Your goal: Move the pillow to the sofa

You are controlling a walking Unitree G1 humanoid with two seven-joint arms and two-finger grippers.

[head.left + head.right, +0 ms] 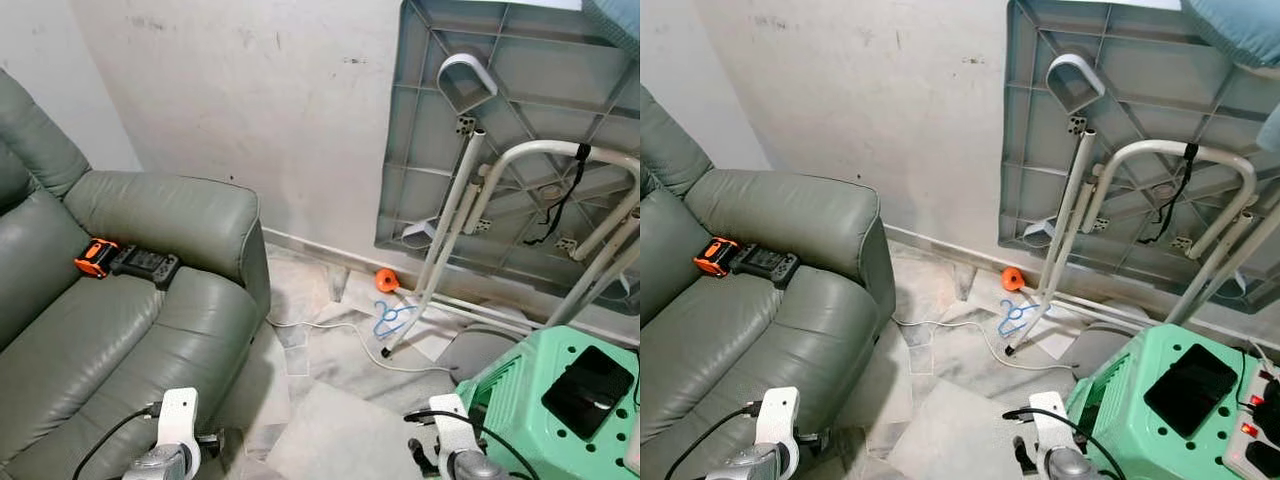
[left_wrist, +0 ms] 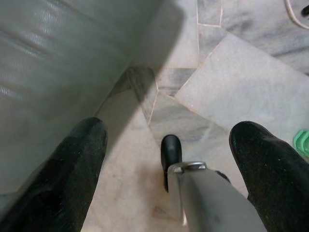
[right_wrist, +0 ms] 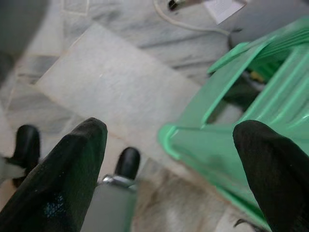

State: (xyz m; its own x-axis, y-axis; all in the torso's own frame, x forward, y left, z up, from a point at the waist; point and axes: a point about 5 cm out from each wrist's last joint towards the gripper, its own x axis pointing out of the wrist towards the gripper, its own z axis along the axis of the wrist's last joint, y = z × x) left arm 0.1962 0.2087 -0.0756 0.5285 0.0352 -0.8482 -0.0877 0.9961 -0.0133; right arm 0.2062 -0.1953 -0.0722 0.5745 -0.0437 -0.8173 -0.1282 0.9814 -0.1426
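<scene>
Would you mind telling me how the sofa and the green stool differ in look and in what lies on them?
The sofa is grey-green padded leather; the green stool is hard mint plastic with holes. The sofa carries an orange and black device by its armrest; the stool carries a flat black device. Both stand on the marble floor.

The sofa [image 1: 120, 300] is grey-green leather, with an orange-and-black device [image 1: 125, 261] on its seat. Right of the sofa, the floor [image 1: 340, 420] is grey-veined marble and the stool [image 1: 545, 410] mint green, beneath a grey folded table [image 1: 500, 130]
</scene>
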